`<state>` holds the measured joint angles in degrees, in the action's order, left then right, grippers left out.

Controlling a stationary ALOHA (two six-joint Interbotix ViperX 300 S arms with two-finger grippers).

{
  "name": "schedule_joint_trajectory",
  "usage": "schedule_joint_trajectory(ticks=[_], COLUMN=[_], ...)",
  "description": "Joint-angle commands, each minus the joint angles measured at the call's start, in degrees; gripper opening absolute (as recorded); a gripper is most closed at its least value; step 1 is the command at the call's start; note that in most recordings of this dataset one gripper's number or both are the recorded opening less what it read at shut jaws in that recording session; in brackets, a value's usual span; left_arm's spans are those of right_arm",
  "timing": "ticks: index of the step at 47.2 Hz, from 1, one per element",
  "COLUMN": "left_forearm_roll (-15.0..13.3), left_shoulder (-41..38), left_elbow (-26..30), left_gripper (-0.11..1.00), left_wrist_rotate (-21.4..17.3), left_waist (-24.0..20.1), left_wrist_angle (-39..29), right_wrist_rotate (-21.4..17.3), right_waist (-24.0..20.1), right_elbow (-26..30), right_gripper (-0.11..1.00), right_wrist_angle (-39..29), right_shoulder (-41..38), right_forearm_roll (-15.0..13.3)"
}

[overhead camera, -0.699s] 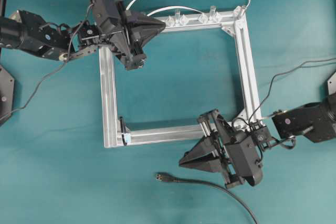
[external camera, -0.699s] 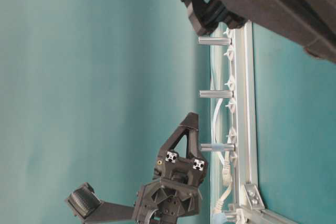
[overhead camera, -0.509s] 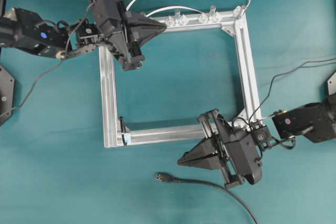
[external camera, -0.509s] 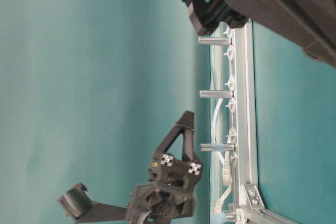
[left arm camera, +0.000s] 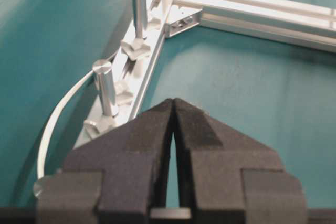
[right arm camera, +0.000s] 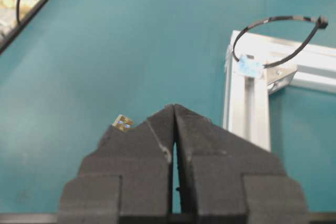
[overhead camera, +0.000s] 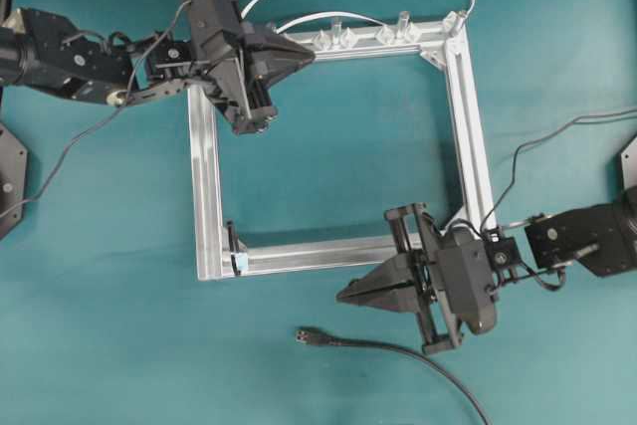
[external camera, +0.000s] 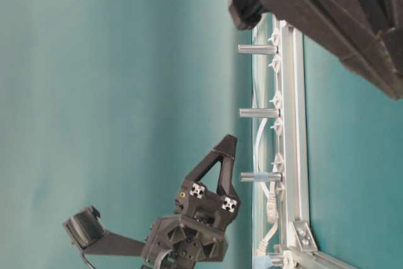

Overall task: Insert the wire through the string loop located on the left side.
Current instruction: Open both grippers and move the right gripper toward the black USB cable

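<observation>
frame (overhead camera: pixel 468 106) unmoved | my R gripper (overhead camera: pixel 343 296) shifted twd wire (overhead camera: pixel 398 348), L gripper (overhead camera: pixel 307 52) barely moved; both jaws closed, empty | wire plug on mat, ungrabbed | string loop (overhead camera: pixel 234 244) at frame's near-left corner, unthreaded

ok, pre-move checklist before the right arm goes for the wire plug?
1. Wire free on the mat, nothing holding it: ok.
2. Plug reachable: ok. It lies below and left of the right gripper in the overhead view; its metallic tip peeks out beside the fingers in the right wrist view.
3. Right gripper open for the pick: not ok, jaws are shut and empty.
4. String loop upright and unobstructed on the frame corner: ok.
5. Left gripper clear of the loop: ok, it is shut over the frame's far top rail.
6. Height of right fingertips above the mat: cannot tell.
</observation>
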<state>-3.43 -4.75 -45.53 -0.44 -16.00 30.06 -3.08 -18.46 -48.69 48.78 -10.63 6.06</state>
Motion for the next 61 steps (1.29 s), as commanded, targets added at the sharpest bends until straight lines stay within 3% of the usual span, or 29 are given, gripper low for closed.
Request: schedule_joint_trajectory(ticks=[1, 3, 6, 16, 17, 19, 41, 61], left_forearm_roll=[0.2, 0.2, 0.2, 0.2, 0.3, 0.2, 0.2, 0.2], left_shoulder=[1.8, 1.8, 2.4, 4.6, 4.7, 5.4, 8.3, 7.8], left_elbow=[1.3, 1.2, 1.1, 1.1, 1.0, 0.8, -2.5, -2.5], left_gripper=[0.01, 0.01, 0.06, 0.63, 0.69, 0.72, 0.72, 0.72], left_wrist_rotate=[0.0, 0.0, 0.0, -0.4, -0.5, -0.5, 0.0, 1.4], left_waist=[0.2, 0.4, 0.4, 0.8, 0.9, 1.0, 4.1, 5.5], left_wrist_angle=[-0.3, -0.3, -0.4, -4.9, -5.6, -6.9, -10.4, -11.2], right_wrist_rotate=[-0.8, -1.3, -1.6, -0.8, -0.6, -0.2, 8.4, 9.3], right_waist=[-1.1, -1.5, -2.2, -4.8, -5.1, -5.6, -9.8, -11.3], right_elbow=[0.7, 0.8, 0.9, 1.1, 1.1, 1.1, 4.5, 9.1], right_gripper=[0.01, 0.03, 0.14, 0.70, 0.71, 0.70, 0.70, 0.70], right_wrist_angle=[0.7, 0.7, 0.7, 0.7, 0.7, 0.7, 0.4, 0.4], right_shoulder=[2.0, 2.0, 2.0, 2.0, 2.0, 2.0, -1.5, -7.2], right_forearm_roll=[1.8, 2.5, 3.5, 7.6, 8.2, 9.2, 23.6, 27.6])
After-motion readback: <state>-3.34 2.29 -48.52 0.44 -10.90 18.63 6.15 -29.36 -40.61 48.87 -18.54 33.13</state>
